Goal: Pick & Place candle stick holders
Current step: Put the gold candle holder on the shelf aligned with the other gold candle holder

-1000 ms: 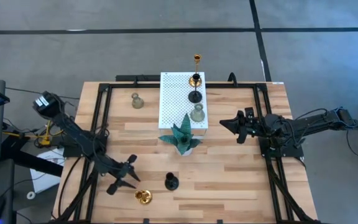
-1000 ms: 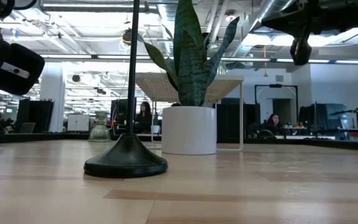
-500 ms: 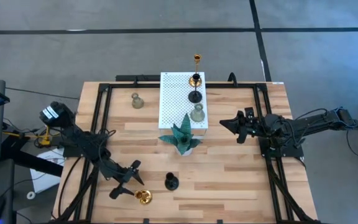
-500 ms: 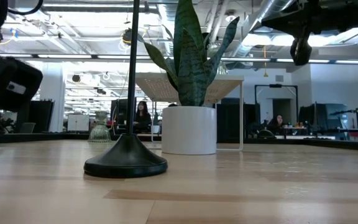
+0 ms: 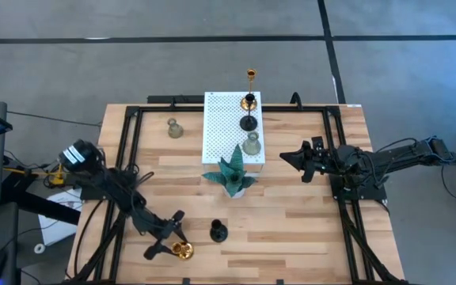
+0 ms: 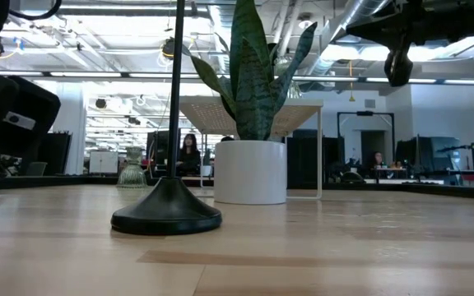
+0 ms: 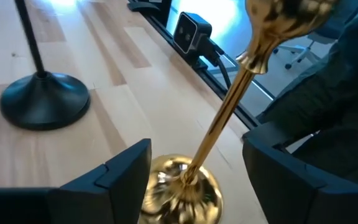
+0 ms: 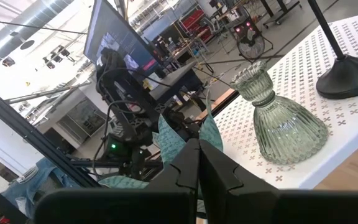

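A gold stemmed candle stick holder (image 5: 182, 251) stands on its round base near the table's near edge. My left gripper (image 5: 172, 238) is open and low, with one finger on each side of the holder's base (image 7: 182, 186) and stem. I cannot tell whether either finger touches it. A black holder (image 5: 218, 231) stands just to its right, on its round base (image 7: 42, 99). A grey-green holder (image 5: 174, 128) stands at the far left. A gold (image 5: 251, 75), a black (image 5: 248, 123) and a grey-green holder (image 5: 251, 144) stand on the white board (image 5: 220, 131). My right gripper (image 5: 283, 158) is shut and empty, right of the board.
A teal spiky plant in a white pot (image 5: 232, 176) stands at the board's near edge, mid-table. In the low view the black holder's base (image 6: 167, 215) and the pot (image 6: 249, 171) fill the middle. Black frame rails (image 5: 129, 142) run along the table's sides.
My left gripper has moved toward the table's near edge and to the right, up to the gold holder, and its open fingers now stand on both sides of it. The holder has stayed in place.
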Motion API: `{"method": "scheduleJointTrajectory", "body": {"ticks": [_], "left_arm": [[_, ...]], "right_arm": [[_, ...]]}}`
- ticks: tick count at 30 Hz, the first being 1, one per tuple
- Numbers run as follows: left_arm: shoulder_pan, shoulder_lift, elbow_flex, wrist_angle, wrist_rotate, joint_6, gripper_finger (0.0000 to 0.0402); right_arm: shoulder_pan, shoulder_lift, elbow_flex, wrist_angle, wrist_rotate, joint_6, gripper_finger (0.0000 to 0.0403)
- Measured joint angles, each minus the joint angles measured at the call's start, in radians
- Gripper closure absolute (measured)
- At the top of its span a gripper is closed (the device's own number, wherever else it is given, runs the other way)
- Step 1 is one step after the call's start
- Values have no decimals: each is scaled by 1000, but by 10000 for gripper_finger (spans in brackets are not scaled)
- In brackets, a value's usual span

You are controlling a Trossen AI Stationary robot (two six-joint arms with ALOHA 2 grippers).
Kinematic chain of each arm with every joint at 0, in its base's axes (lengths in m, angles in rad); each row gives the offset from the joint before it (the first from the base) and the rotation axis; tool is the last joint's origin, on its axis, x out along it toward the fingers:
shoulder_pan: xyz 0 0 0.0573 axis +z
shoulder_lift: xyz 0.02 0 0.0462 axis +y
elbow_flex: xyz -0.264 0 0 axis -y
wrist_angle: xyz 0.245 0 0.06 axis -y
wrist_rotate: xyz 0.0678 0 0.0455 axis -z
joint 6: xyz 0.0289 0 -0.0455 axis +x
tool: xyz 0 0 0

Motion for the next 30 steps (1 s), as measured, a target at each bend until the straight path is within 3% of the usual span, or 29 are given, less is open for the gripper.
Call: {"method": "scheduleJointTrajectory", "body": {"ticks": [8, 23, 30], "left_arm": [[0, 13, 27, 0, 0, 0, 177], [0, 13, 40, 0, -1, -77, 337], [0, 12, 41, 8, -37, -118, 385]], "right_arm": [[0, 0, 0, 0, 0, 0, 403], [0, 0, 0, 0, -1, -9, 403], [0, 0, 0, 0, -2, -11, 403]]}}
